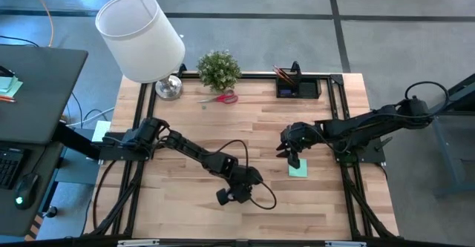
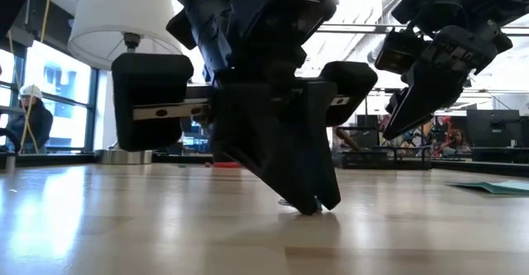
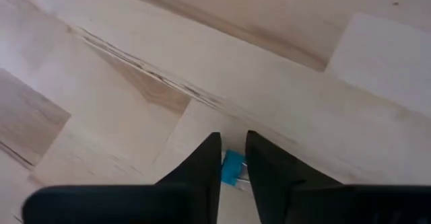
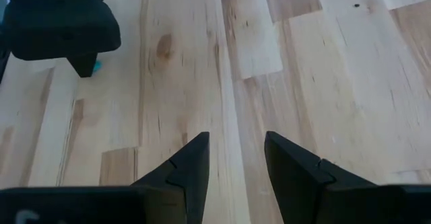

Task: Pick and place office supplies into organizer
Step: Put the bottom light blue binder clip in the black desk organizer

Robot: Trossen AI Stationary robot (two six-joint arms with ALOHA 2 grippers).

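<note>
My left gripper (image 1: 231, 195) stands in the table's near middle, fingers pointing down, shut on a small blue piece (image 3: 232, 167) with a bit of metal wire beside it. My right gripper (image 1: 289, 154) hangs open above the table, just beside the mint-green sticky-note pad (image 1: 297, 169), which lies flat on the wood. The black organizer (image 1: 298, 88) sits at the far edge with orange pencils standing in it. Red-handled scissors (image 1: 220, 97) lie flat in front of the potted plant. My left gripper pinches the small blue piece between its two fingers (image 3: 202, 170), coming from above and pointing down. In the low view the fingertips (image 2: 314, 205) reach the table top. The piece sits at table level between them; which part of it they have is hidden by the fingers.
A white lamp (image 1: 141, 35) and a potted plant (image 1: 219, 69) stand along the far edge, left of the organizer. Bare wood lies between the two grippers and toward the near edge. A dark desk stands left of the table. A person shows far off in the room (image 2: 29, 118).
</note>
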